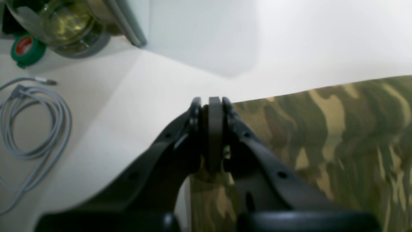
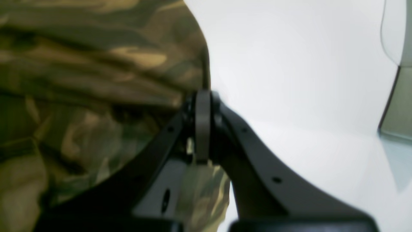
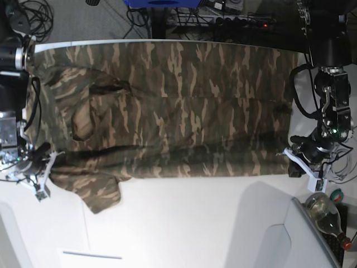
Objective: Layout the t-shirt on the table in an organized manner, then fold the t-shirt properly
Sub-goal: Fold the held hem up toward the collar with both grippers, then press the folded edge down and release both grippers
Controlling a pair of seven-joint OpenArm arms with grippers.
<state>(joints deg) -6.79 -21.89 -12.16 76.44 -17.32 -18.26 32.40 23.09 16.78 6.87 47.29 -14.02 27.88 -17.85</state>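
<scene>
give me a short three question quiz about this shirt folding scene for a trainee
1. True or false: both claws are shut on the t-shirt.
2. Which sleeve part sticks out toward the near table edge in the base view: A) beside the right claw, B) beside the left claw?
3. What coiled thing lies off the shirt in the left wrist view?

Key:
1. True.
2. A.
3. A grey cable.

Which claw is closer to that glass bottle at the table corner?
Left. The left claw grips the camouflage cloth t-shirt just above the glass bottle; the right claw holds the shirt's opposite end, across the table.
</scene>
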